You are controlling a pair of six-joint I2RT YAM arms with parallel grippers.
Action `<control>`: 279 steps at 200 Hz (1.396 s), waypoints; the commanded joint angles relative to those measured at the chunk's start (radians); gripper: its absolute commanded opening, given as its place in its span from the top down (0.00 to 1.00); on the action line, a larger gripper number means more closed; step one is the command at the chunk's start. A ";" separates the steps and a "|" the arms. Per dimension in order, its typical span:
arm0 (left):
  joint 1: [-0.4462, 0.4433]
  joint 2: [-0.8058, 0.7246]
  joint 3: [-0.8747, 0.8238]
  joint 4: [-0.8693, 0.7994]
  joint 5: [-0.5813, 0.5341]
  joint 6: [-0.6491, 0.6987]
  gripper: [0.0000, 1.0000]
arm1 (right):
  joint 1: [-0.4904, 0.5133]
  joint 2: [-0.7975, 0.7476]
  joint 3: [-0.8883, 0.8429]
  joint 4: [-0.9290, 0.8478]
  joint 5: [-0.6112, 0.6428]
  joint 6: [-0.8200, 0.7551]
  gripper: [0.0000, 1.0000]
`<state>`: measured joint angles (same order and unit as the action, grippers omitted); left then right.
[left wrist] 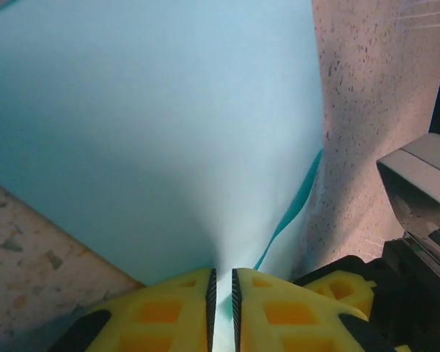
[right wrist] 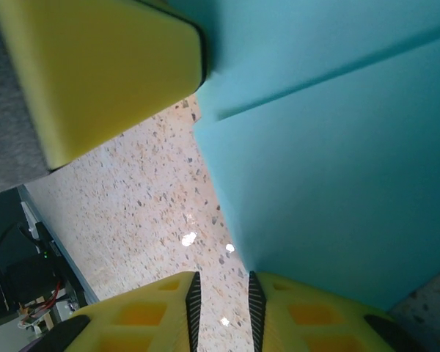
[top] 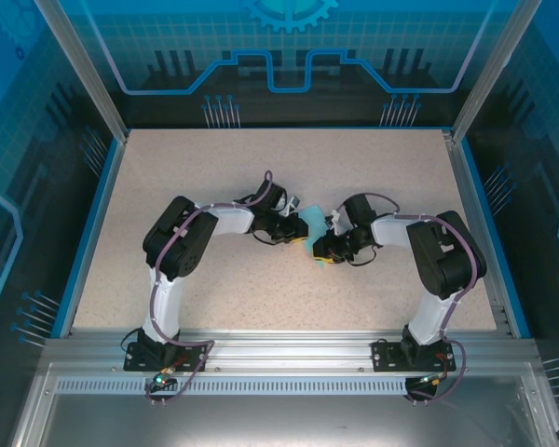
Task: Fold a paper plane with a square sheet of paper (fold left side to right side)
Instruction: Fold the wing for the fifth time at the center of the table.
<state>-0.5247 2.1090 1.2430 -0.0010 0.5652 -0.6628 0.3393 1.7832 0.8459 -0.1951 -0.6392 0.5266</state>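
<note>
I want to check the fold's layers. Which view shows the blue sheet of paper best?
The right wrist view: the sheet of paper is close, with one layer's edge crossing another. The left wrist view shows a smooth expanse running into the left gripper. The top external view shows it as a small distant patch.

The sheet of paper [left wrist: 169,132] is plain turquoise-blue, the left pincer [left wrist: 222,275] yellow, the table [left wrist: 29,249] speckled beige.

Both arms were bent inward at the elbows, with their wrists nearly meeting. The left gripper [left wrist: 221,282] was closing on the square sheet of paper [left wrist: 154,132]. The right gripper [right wrist: 221,286] had a narrow gap between its fingers.
</note>
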 commanded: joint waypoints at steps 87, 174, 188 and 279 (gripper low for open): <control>0.002 0.019 -0.015 -0.027 -0.022 0.001 0.85 | -0.214 -0.027 0.166 -0.161 0.022 -0.108 0.51; 0.003 0.016 -0.020 -0.021 -0.021 -0.001 0.85 | -0.145 0.115 0.186 -0.088 -0.052 -0.066 0.54; 0.003 0.017 -0.019 -0.018 -0.020 -0.003 0.85 | -0.133 0.123 0.185 -0.083 -0.052 -0.061 0.56; 0.011 -0.047 0.001 -0.089 -0.041 0.044 0.80 | -0.090 0.110 0.132 -0.078 0.022 -0.059 0.85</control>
<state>-0.5247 2.1048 1.2419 -0.0040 0.5617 -0.6529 0.2333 1.8984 1.0004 -0.2687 -0.6418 0.4706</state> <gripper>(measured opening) 0.191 0.158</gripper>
